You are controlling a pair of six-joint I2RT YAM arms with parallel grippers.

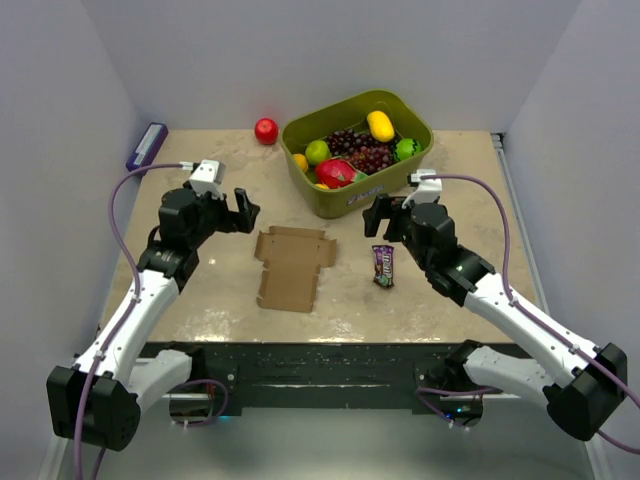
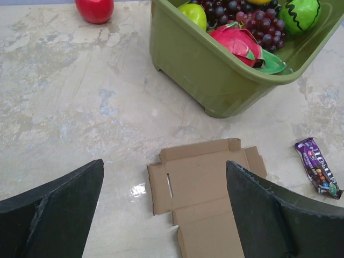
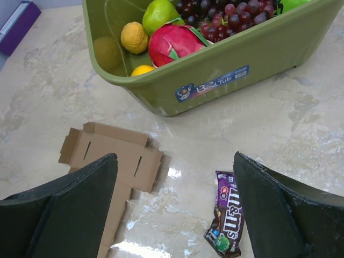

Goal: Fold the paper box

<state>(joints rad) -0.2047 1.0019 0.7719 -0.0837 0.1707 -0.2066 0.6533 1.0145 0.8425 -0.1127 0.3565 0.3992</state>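
Left pincer [image 1: 244, 211]: released, fingers spread wide, nothing between them; it hangs just left of the far end of the paper box [image 1: 292, 267]. Right pincer [image 1: 376, 215]: likewise released and empty, to the right of the sheet, above the candy bar [image 1: 383, 265].

Step in hand, as judged: approach, with no fold begun. To do it well, one pincer should press down on the middle panel while the other comes in low under a side flap and turns it up along its crease. The sheet is thin and the tabletop looks smooth, so an unpinned sheet would likely slide rather than bend.

Condition of the paper box: a plain brown cut-out sheet, lying flat on the table between the two pincers, just in front of the green bin [image 1: 372, 196]. Its far end is wider, with short side flaps and two narrow slots; the far edge looks slightly lifted. A narrower panel runs toward the arms.
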